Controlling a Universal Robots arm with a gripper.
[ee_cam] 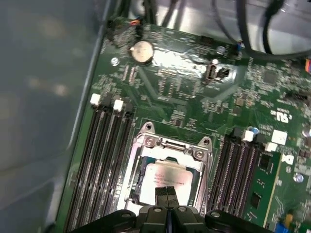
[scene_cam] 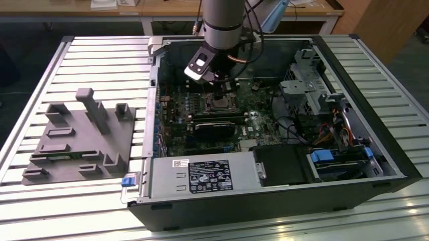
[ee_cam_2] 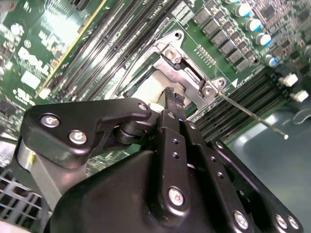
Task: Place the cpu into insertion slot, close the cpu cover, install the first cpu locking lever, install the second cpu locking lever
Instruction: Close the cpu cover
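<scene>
The arm reaches straight down from above into the open computer case (scene_cam: 268, 206), which lies on its side on the slatted tabletop (scene_cam: 87, 50). Its wrist is bent slightly, so the gripper (scene_cam: 220, 91) points down at the green circuit board (ee_cam: 184, 97). In both wrist views the jaws are pressed together with nothing between them, and the gripper (ee_cam: 168, 192) has its tips right over the cpu (ee_cam: 167, 175) — I can't tell whether they touch it.

The cpu sits in the insertion slot (scene_cam: 217, 104), lying flat with its pale metal top facing up at the gripper. Being square it has no long side, but its edges run in line with the black memory slots (ee_cam: 104, 145) on either side. The cpu cover (ee_cam: 171, 147) lies down around it, its silvery frame bordering the chip. In the second wrist view a thin metal lever (ee_cam_2: 250, 115) juts out from one corner of the socket across the memory slots — loose, not tucked in.

A grey moulded fixture (scene_cam: 80, 140) rests on the tabletop at the exterior view's left, close beside the case.
</scene>
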